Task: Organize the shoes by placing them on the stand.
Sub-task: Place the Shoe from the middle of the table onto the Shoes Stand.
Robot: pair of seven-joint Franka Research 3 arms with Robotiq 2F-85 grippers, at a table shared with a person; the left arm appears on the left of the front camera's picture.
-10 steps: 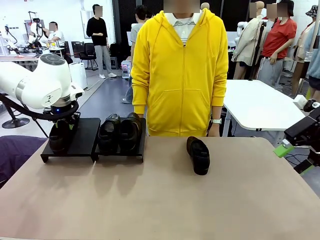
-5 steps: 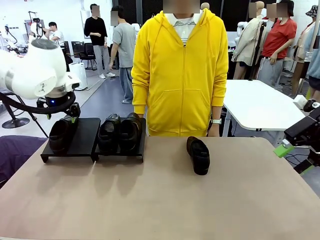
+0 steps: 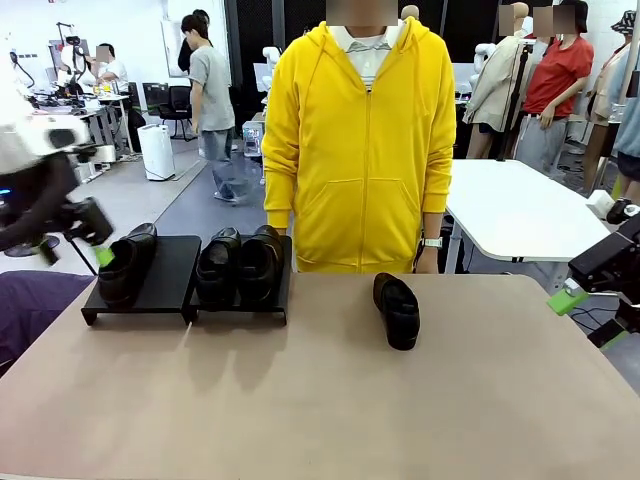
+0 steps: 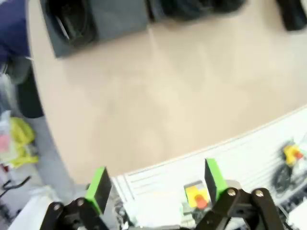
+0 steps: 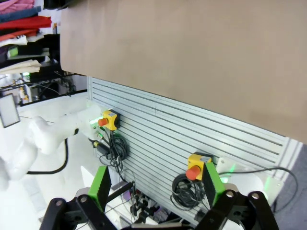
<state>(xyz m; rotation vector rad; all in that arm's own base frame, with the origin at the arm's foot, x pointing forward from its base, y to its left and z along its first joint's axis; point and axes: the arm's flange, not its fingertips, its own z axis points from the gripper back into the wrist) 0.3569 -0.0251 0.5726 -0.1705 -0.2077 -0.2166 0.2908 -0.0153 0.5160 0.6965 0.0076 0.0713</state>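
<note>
Three black shoes rest on the low black stand (image 3: 170,288): one shoe (image 3: 124,266) on its left section and two shoes (image 3: 219,264) (image 3: 260,262) side by side on the right section. A fourth shoe (image 3: 397,310) lies on the table in front of the person. My left gripper (image 3: 99,248) hangs blurred just left of the stand, open and holding nothing. In its wrist view the left gripper (image 4: 156,184) is open above the table's near edge, with the stand (image 4: 120,19) and a shoe (image 4: 72,21) far off. My right gripper (image 3: 588,316) is open at the right edge, also open in its own view (image 5: 156,184).
A person in a yellow hoodie (image 3: 360,140) stands at the far side, hands down behind the table edge. The tan table (image 3: 320,400) is bare in the middle and front. The right wrist view looks down past the table edge (image 5: 192,110) at a slatted panel (image 5: 192,143) with cables.
My left gripper opened, let go of the shoe on the stand's left section, and drew back up and to the left. The right arm has not moved.
</note>
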